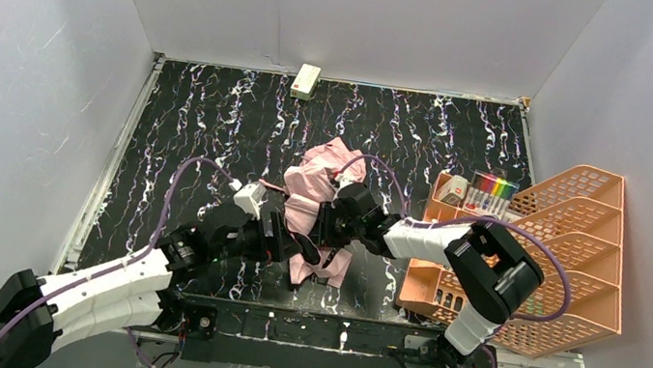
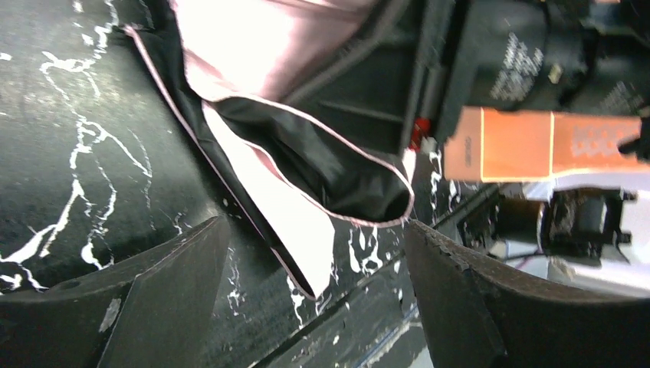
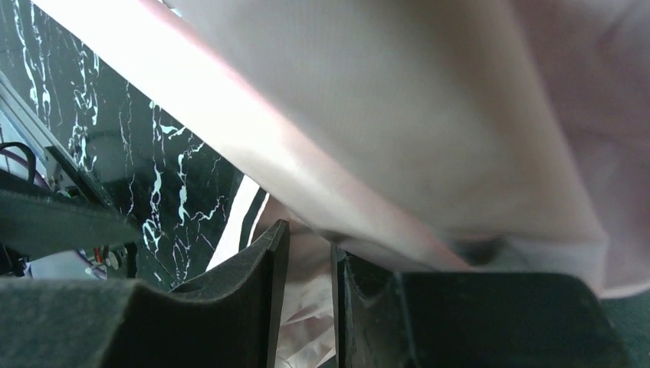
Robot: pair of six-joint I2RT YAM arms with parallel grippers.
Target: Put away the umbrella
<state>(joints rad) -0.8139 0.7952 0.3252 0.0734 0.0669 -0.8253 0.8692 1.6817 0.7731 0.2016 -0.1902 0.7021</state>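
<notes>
Pink-and-black umbrella (image 1: 321, 193) lies bunched on the desk (image 1: 217, 109), its long axis running far to near between our arms. Our left fingers (image 2: 169, 284) gape wide, a fold just ahead. Our right fingers (image 3: 245, 307) stand part open at its cloth.

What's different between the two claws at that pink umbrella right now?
The left gripper stands wide open, while the right gripper is nearly closed. The left one holds nothing, the umbrella fabric lying loose between its fingers; the right one isn't pinching it yet. Both have dark fingers and meet at the umbrella.
</notes>
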